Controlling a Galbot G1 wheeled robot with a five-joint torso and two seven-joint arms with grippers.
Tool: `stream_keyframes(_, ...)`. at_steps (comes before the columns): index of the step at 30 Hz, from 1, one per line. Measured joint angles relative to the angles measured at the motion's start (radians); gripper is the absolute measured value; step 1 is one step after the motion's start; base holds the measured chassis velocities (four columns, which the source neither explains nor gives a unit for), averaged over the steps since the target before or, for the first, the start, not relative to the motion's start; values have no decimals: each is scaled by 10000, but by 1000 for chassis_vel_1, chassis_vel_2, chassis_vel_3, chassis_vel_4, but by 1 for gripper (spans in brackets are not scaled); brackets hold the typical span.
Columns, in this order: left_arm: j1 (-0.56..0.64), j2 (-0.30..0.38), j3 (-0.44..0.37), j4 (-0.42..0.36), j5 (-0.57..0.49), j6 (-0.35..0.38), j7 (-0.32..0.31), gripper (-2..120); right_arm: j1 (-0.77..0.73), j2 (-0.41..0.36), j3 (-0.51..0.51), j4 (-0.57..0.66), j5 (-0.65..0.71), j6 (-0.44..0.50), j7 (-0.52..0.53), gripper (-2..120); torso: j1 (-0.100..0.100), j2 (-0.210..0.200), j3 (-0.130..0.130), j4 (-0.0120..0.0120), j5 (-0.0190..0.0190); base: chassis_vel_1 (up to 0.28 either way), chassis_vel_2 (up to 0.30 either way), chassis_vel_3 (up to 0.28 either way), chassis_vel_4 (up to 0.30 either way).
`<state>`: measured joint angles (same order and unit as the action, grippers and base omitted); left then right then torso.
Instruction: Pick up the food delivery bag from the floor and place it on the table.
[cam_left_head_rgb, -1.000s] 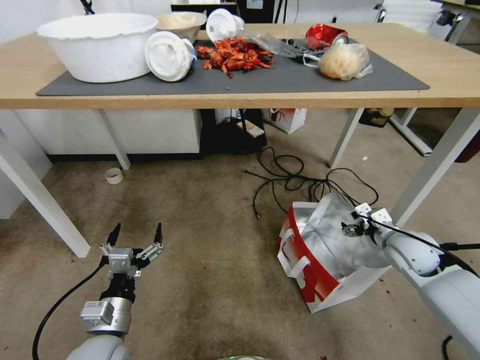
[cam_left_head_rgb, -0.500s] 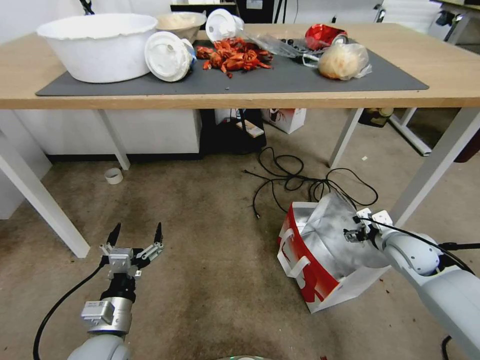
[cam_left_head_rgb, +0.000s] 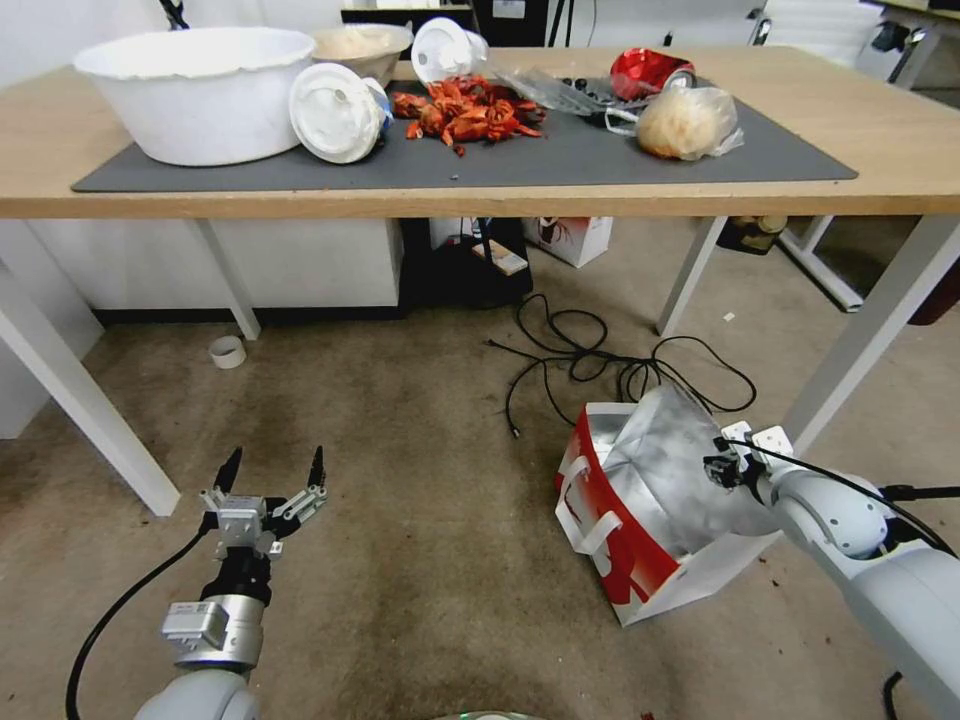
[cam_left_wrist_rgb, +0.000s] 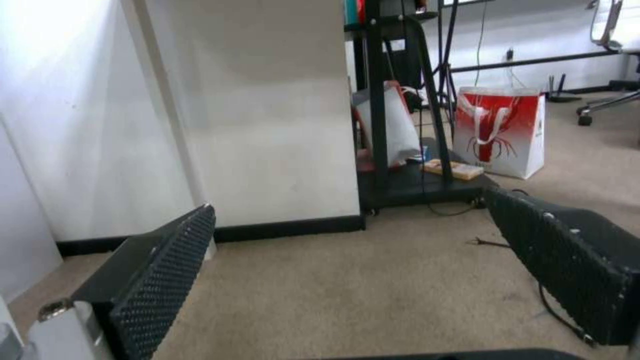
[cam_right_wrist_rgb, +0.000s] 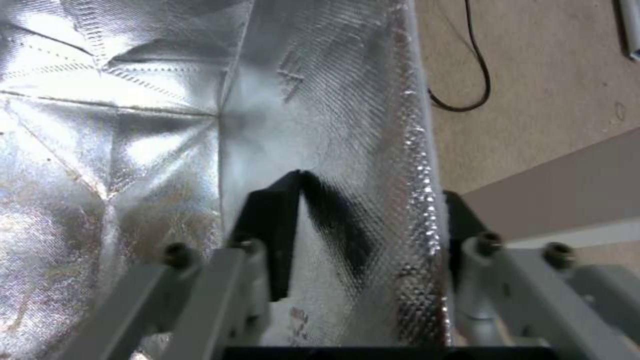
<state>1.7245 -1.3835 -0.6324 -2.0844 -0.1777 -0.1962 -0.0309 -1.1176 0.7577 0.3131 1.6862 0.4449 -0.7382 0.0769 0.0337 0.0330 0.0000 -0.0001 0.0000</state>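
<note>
Since the earlier frames, the right gripper (cam_left_head_rgb: 728, 468) has been drawn slightly back and down along the food delivery bag (cam_left_head_rgb: 640, 500), whose foil-lined wall is now straddled by its fingers (cam_right_wrist_rgb: 277, 235), not fully closed. The bag is still on the floor (cam_left_head_rgb: 420, 500), below the tabletop (cam_left_head_rgb: 900, 140); lifting remains undone. The left gripper (cam_left_head_rgb: 270, 480) is held wide open, empty.

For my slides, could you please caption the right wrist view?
Right gripper straddling the foil-lined wall of the food delivery bag, one finger inside, one outside.
</note>
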Motion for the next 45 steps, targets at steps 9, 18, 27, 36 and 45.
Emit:
stream_keyframes(9, -44, 88, -48, 19, -79, 10, 27, 100, 11, 62, -32, -73, 139, 178, -433, 0, 0, 0, 0, -1, -1, 0, 0, 0, 0)
stream_keyframes(18, -130, 169, -103, 63, -135, 32, 29, 100, 141, -327, -174, -115, 406, 2819, -3297, 0, 0, 0, 0, 0, 1, 0, 0, 0, 0)
stream_keyframes(27, -220, 285, -229, 138, -296, 44, 20, 100, 1496, -1525, -1272, 925, 2994, 3546, -4993, 0, 1, 0, 1, 0, -2, 0, 0, 0, 0)
stream_keyframes(36, -267, 286, -272, 145, -381, 44, -7, 100, 2314, -2647, -2144, 2745, 5780, 2660, -5106, 0, 0, 0, 0, 1, 0, 0, 0, 0, 0)
stream_keyframes(45, -223, 249, -343, -42, -565, -55, -11, 100, 2656, -3168, -2060, 4155, 8338, 1528, -4227, 0, 1, 0, 0, 0, -1, 0, 0, 0, 0)
